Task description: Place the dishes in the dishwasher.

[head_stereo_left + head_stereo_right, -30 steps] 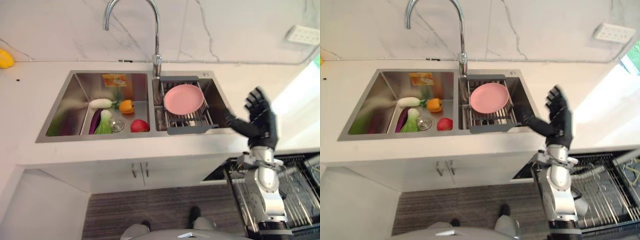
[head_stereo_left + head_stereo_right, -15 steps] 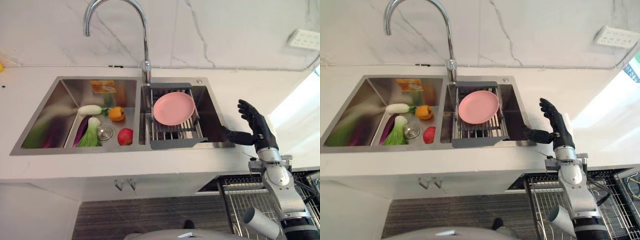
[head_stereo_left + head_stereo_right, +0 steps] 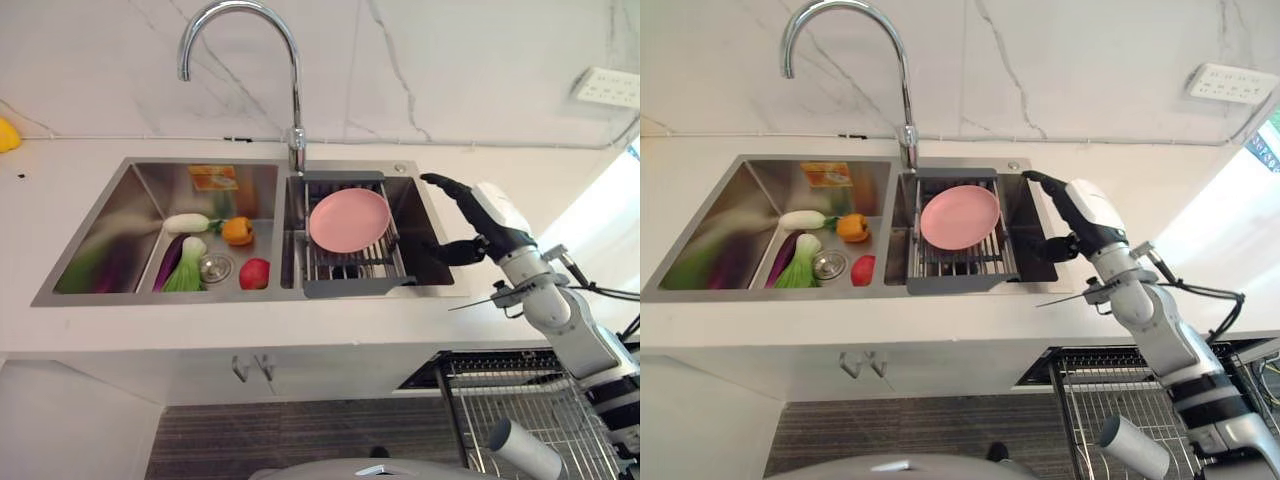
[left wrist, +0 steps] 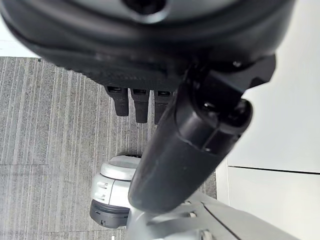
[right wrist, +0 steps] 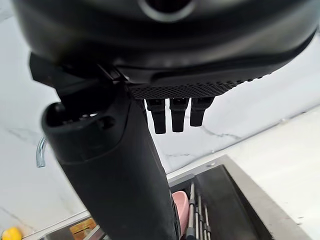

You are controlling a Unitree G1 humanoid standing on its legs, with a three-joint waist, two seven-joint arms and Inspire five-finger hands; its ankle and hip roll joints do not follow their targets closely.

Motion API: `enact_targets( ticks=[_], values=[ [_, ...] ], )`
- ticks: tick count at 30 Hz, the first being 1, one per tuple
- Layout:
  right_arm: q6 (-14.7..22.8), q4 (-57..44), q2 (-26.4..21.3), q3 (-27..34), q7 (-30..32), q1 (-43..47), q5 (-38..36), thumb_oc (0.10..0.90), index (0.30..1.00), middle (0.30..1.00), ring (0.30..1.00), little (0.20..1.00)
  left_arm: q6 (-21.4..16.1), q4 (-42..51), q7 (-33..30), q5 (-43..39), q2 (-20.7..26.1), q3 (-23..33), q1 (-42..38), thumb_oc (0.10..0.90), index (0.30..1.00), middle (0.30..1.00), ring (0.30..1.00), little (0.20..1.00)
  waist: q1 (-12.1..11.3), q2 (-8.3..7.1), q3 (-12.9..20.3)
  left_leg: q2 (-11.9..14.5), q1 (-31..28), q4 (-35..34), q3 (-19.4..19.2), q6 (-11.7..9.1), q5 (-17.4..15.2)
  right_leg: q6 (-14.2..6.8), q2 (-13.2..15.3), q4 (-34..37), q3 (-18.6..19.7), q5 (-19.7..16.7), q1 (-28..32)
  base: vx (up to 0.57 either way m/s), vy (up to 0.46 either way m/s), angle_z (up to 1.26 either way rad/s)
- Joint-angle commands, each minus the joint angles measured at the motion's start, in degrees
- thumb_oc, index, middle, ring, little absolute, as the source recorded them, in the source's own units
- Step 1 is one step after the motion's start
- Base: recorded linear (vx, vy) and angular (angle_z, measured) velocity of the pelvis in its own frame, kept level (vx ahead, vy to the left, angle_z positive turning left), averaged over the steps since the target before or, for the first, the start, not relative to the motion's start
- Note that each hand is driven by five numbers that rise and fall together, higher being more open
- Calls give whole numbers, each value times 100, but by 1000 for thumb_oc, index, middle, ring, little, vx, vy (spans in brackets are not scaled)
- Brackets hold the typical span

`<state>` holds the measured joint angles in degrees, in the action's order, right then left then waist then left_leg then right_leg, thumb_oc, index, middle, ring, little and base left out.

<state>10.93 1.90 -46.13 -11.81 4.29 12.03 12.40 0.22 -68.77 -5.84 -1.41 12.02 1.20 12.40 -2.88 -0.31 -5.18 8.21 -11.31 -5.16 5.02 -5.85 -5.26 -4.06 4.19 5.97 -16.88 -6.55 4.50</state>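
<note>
Pink plate (image 3: 349, 219) lay at frame centre on the drying rack (image 3: 352, 262) in the right sink basin (image 3: 418, 215). My right hand (image 3: 478, 222), fingers apart and empty, had swung from the counter edge (centre right) over that basin, nearing a grasp. My left hand (image 4: 165, 105) hung over the floor.

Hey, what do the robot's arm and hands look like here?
The right arm is silver-grey and made of rounded segments, with thin black cables looping off near the wrist. The right hand is dark with a white cover on its back. The left hand is black, with a thick rounded thumb and textured palm.
</note>
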Motion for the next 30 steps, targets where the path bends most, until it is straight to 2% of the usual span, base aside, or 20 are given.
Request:
enact_targets(
  ticks=[1, 6, 10, 16, 22, 25, 27, 30],
  values=[
    [422, 3, -528, -237, 148, 1127, 106, 800, 900, 900, 900, 900, -115, -397, 7, 175, -10, -477, -326, 800, 900, 900, 900, 900, -233, 119, 119, 217, 214, 16, -237, -118, 250, -468, 434, -97, -216, 602, 101, 0, 0, 0],
    [408, 243, -643, -899, 48, 1548, 190, 800, 900, 900, 900, 900, -113, -490, 16, 156, 23, -542, -365, 800, 900, 900, 900, 900, -282, 108, 132, 219, 251, 16, -208, -132, 257, -469, 431, -97, -239, 609, 87, -1, 0, 1],
    [375, 447, -645, -1199, 81, 1687, 372, 800, 900, 900, 900, 900, -123, -520, 23, 143, 16, -548, -353, 800, 900, 900, 900, 900, -305, 103, 142, 229, 238, 16, -202, -133, 247, -466, 423, -97, -250, 623, 111, 0, 0, 0],
    [303, 742, -508, -1455, 179, 1876, 492, 800, 900, 900, 900, 900, -135, -518, -6, 79, 9, -590, -357, 800, 900, 900, 900, 900, -334, 109, 136, 223, 248, 16, -189, -131, 247, -469, 432, -97, -266, 622, 120, 0, 0, 0],
    [270, 940, -631, -1808, 303, 2115, 971, 800, 900, 900, 900, 900, -169, -448, -16, 32, 29, -606, -310, 800, 900, 900, 900, 900, -378, 99, 131, 212, 260, 16, -174, -130, 240, -486, 444, -97, -304, 631, 135, 0, 0, 0],
    [269, 1181, -628, -2058, 491, 2357, 1225, 800, 900, 900, 900, 900, -258, -293, -192, 502, 122, -906, -321, 800, 900, 900, 900, 900, -404, 100, 108, 209, 278, 16, -159, -129, 245, -499, 459, -97, -305, 619, 117, 0, 0, 0],
    [318, 1350, -608, -2286, 706, 2558, 1419, 800, 900, 900, 900, 900, -321, 5, -414, 1133, 280, -1313, -331, 800, 900, 900, 900, 900, -448, 90, 96, 197, 299, 16, -142, -129, 234, -508, 468, -97, -308, 620, 108, 0, 0, 0],
    [320, 1790, -603, -2729, 861, 2916, 1712, 800, 900, 900, 900, 900, -391, 158, -490, 1430, 398, -1547, -271, 800, 900, 900, 900, 900, -521, 87, 87, 188, 325, 16, -123, -135, 230, -520, 471, -97, -316, 635, 102, 0, 0, 0]
  ],
)
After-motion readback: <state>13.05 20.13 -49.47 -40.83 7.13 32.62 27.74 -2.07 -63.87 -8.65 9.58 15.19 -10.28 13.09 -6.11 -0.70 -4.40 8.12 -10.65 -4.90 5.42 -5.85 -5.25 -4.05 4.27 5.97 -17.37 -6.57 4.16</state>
